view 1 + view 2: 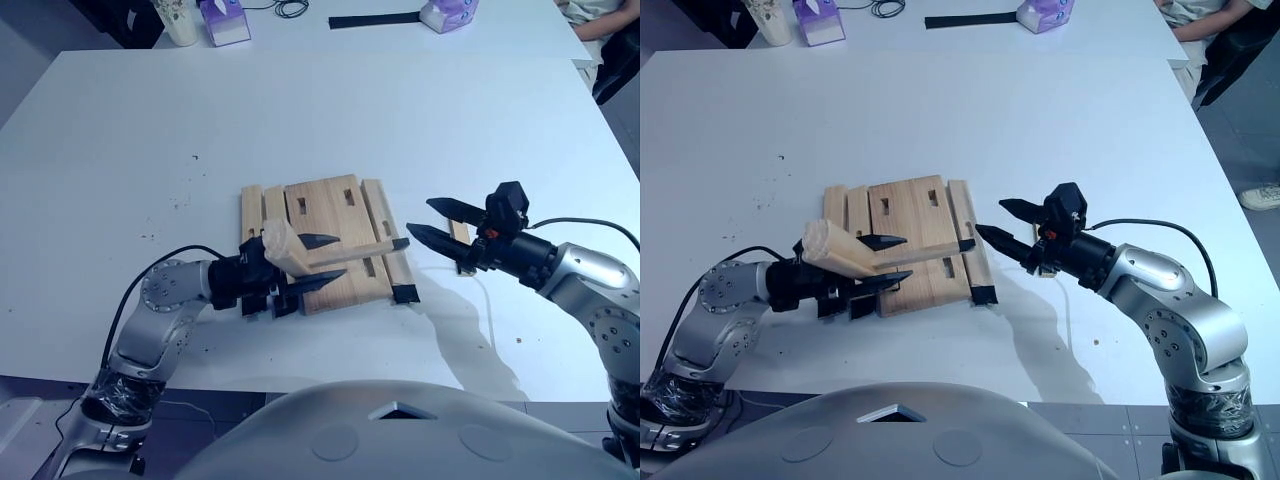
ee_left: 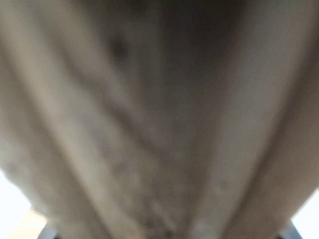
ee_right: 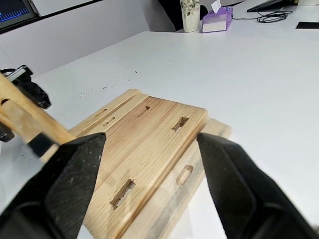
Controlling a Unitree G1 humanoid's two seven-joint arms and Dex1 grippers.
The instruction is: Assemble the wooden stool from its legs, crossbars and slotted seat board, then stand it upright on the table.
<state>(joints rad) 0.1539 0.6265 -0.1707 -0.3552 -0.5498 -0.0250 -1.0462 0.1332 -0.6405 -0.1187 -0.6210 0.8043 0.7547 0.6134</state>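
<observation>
Seat board: pale wooden slotted seat board (image 1: pixel 332 208) lies flat on the white bench (image 1: pixel 300 120), pale wooden slats (image 1: pixel 252 208) touching either side.
Left tool (image 1: pixel 336 258): clenched on a black-tipped pale wooden leg (image 1: pixel 362 251), held over the board's near edge.
Right tool (image 1: pixel 422 217): released, fingers spread, just right of the board.

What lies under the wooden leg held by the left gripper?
The slotted seat board, flat on the table. The leg and left gripper cover part of its near half.

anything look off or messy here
Nothing looks damaged. The leg in the left gripper slants across the board rather than standing in a slot, and dark specks dot the table left of it.
</observation>
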